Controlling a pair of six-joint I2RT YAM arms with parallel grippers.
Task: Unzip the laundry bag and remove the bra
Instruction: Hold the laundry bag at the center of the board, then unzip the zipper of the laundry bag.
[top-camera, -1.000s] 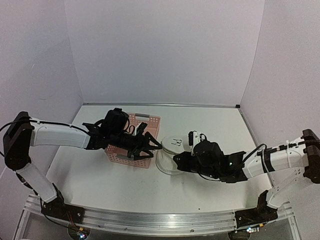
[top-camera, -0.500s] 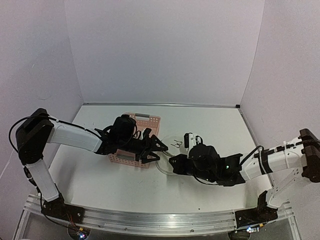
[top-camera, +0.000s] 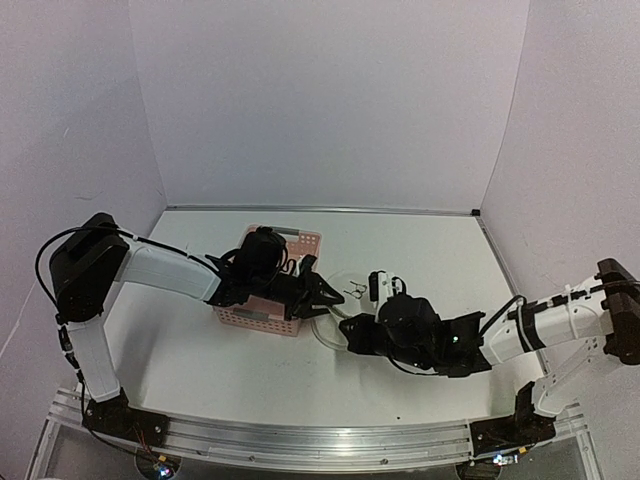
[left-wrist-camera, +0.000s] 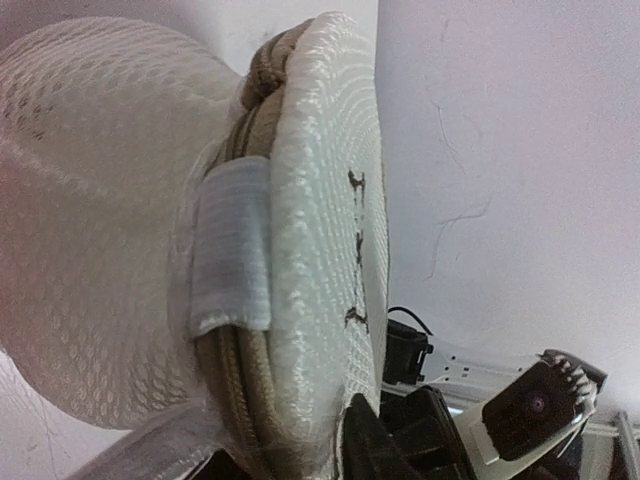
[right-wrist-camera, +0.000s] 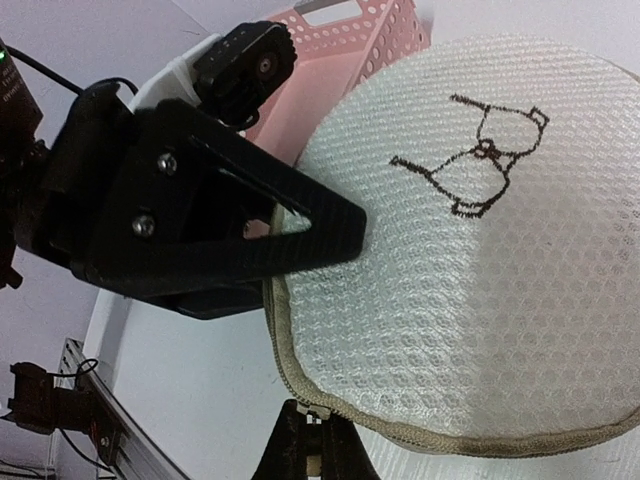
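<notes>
At laundry bag (right-wrist-camera: 480, 300) rim: right gripper (right-wrist-camera: 312, 450) pressed together on zipper (right-wrist-camera: 450, 440); left gripper (right-wrist-camera: 352, 235) touching edge, spread unclear.

Pink slotted plastic basket (top-camera: 250, 317) left of centre on white table (top-camera: 430, 250), pale walls behind.

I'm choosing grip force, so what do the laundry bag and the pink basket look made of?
The laundry bag: soft white mesh fabric, matte, honeycomb holes visible; its zip band looks like tan woven tape. The basket: likely rigid pink plastic, smooth, with moulded rows of holes.
</notes>
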